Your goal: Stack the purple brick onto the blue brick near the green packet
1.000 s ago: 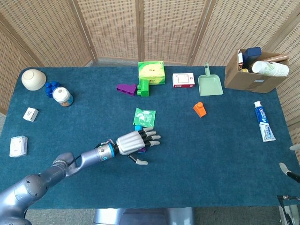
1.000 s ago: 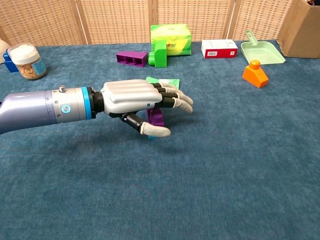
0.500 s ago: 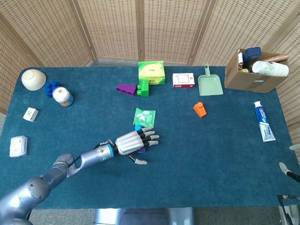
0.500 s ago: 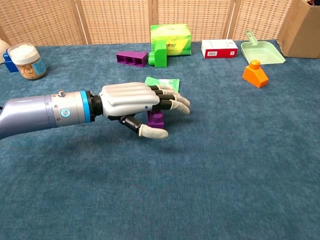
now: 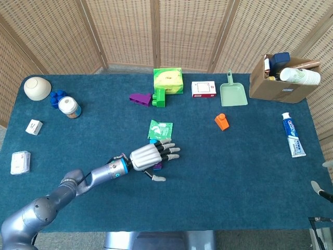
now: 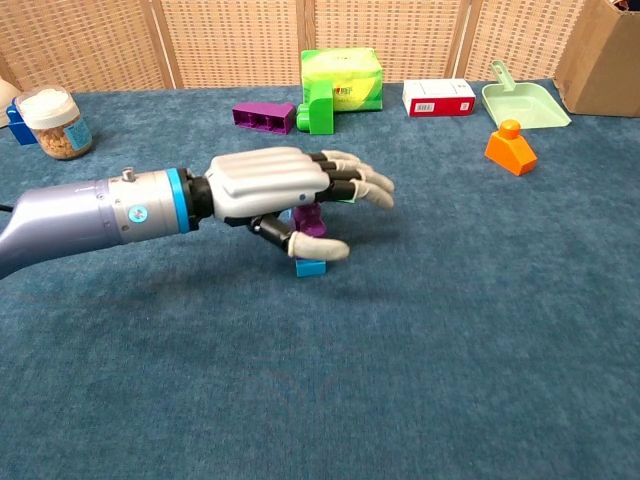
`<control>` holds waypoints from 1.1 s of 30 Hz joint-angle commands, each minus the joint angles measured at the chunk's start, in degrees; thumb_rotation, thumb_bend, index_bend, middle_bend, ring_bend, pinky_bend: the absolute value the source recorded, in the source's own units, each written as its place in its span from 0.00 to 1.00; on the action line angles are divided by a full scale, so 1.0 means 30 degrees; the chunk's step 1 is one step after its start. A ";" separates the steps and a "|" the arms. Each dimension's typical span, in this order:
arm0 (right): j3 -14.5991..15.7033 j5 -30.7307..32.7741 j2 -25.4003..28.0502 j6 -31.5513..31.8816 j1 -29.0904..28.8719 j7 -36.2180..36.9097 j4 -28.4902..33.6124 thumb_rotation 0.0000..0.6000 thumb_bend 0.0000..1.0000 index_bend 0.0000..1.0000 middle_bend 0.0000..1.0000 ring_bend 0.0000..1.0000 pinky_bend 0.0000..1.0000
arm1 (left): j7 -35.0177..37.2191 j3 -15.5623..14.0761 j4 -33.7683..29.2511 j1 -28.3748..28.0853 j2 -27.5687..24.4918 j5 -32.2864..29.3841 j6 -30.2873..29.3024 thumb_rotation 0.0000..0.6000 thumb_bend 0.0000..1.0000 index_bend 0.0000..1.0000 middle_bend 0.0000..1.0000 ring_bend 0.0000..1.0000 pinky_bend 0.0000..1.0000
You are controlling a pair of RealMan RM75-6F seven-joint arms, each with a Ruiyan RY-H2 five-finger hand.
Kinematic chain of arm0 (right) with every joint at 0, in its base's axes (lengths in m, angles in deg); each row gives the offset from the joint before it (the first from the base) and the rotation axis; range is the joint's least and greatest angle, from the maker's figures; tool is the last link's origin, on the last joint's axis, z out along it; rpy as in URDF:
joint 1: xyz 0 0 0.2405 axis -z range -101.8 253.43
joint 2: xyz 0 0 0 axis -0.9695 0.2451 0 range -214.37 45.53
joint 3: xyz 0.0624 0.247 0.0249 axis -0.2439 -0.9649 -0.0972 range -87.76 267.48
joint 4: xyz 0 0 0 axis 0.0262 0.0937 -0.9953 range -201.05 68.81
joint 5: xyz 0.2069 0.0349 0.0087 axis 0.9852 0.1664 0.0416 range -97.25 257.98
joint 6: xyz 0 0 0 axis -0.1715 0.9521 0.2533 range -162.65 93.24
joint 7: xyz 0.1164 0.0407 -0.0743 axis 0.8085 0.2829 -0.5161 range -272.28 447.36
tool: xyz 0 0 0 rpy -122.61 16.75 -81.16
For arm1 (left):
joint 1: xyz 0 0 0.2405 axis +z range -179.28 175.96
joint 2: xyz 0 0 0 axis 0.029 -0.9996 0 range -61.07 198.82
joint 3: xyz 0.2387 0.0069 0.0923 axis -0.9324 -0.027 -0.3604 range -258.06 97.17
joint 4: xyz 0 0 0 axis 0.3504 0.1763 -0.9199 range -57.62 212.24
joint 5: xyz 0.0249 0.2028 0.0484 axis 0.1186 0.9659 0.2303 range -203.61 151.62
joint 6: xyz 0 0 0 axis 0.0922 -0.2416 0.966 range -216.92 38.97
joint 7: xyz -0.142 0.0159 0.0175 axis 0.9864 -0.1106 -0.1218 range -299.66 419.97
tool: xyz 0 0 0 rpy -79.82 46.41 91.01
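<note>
The left robot hand (image 6: pixel 285 192) reaches in from the left of the chest view, knuckles up, fingers stretched forward and thumb curled under. Beneath it a small purple brick (image 6: pixel 310 218) stands on a blue brick (image 6: pixel 311 266); whether the robot hand grips the purple brick I cannot tell. In the head view this pair sits at frame centre on the blue bench (image 5: pixel 234 172), just below the green packet (image 5: pixel 160 129). The right robot hand is partly in view at the head view's right edge

No text on any item is sharp enough to read.
</note>
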 commanded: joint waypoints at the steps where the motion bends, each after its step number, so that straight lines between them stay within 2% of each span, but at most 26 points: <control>1: 0.0009 0.0020 0.0013 -0.0002 0.0028 0.0045 -0.0012 1.00 0.07 0.43 0.20 0.00 0.03 | -0.0026 0.0115 -0.0004 -0.0163 0.0082 -0.0082 0.0169 0.00 0.24 0.11 0.00 0.00 0.00; 9: 0.0007 0.0088 0.0033 0.0027 0.0129 0.0258 -0.0135 1.00 0.07 0.43 0.20 0.00 0.03 | 0.0015 0.0028 0.0493 -0.0552 0.0753 -0.0123 0.1221 0.00 0.24 0.11 0.00 0.00 0.00; 33: -0.0027 0.0064 0.0022 -0.0018 0.0113 0.0225 -0.0130 1.00 0.07 0.43 0.20 0.00 0.03 | 0.0257 -0.0469 0.1457 -0.0138 0.1173 -0.0035 0.1048 0.00 0.24 0.11 0.00 0.00 0.00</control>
